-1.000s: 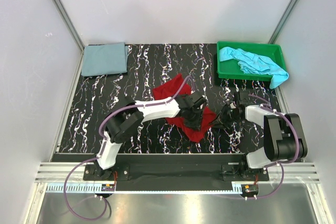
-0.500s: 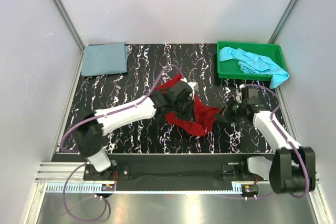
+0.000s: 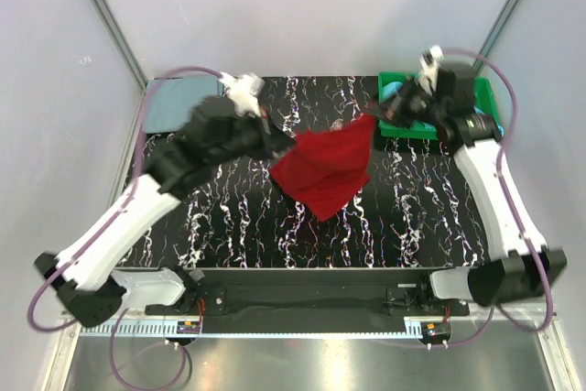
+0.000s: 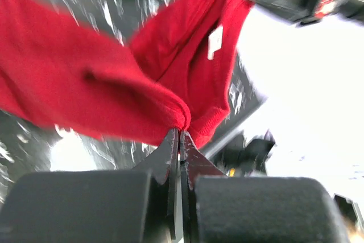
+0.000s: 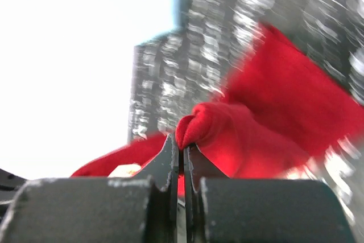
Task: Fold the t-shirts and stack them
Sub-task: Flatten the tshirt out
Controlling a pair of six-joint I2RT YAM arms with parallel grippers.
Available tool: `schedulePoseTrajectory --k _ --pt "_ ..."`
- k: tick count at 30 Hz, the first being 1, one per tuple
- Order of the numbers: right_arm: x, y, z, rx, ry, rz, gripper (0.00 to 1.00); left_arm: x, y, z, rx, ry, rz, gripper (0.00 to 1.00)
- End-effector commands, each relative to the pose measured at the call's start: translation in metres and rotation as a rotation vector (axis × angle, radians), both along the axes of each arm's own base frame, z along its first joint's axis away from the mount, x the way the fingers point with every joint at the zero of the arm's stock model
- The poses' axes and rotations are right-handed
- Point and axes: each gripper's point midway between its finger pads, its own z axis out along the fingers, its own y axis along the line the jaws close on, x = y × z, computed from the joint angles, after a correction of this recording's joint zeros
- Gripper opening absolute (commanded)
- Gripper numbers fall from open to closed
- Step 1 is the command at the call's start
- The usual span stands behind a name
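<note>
Top external view is showing the left arm stretched long from its base toward the far left of the marbled black table (image 3: pixel 229 217), partly covering the folded grey-blue t-shirt (image 3: pixel 163 112) in that corner. Its left gripper (image 3: pixel 279 142) is pinching the left upper corner of the deep red t-shirt (image 3: pixel 325 171). The shirt is hanging spread in the air between both grippers, its lower point drooping over the table's middle. On the right, the right arm is rising tall and bending inward, and the right gripper (image 3: pixel 380 116) is clamping the shirt's other upper corner in front of the green tray (image 3: pixel 485 91).

Left wrist view is adding the closed fingertips biting a bunched red fold, plus a white label (image 4: pixel 215 42) inside the shirt. Right wrist view, blurred, is showing its own jaws pressed together on another red bunch.
</note>
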Motion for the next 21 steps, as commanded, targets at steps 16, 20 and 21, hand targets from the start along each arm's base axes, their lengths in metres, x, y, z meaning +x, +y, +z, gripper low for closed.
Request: schedulePoseTrajectory --k 16,20,21 --pt "0.014 0.217 0.305 0.632 -0.534 0.423 0.00 -0.121 0.222 0.318 -0.286 -0.949 0.401 0.00" --pt "0.005 0.199 0.318 0.586 -0.605 0.357 0.00 -0.133 0.220 0.326 -0.325 -0.964 0.354 0.00" --pt "0.013 0.199 0.305 0.531 -0.603 0.339 0.00 -0.128 0.212 0.320 -0.319 -0.947 0.333 0.00"
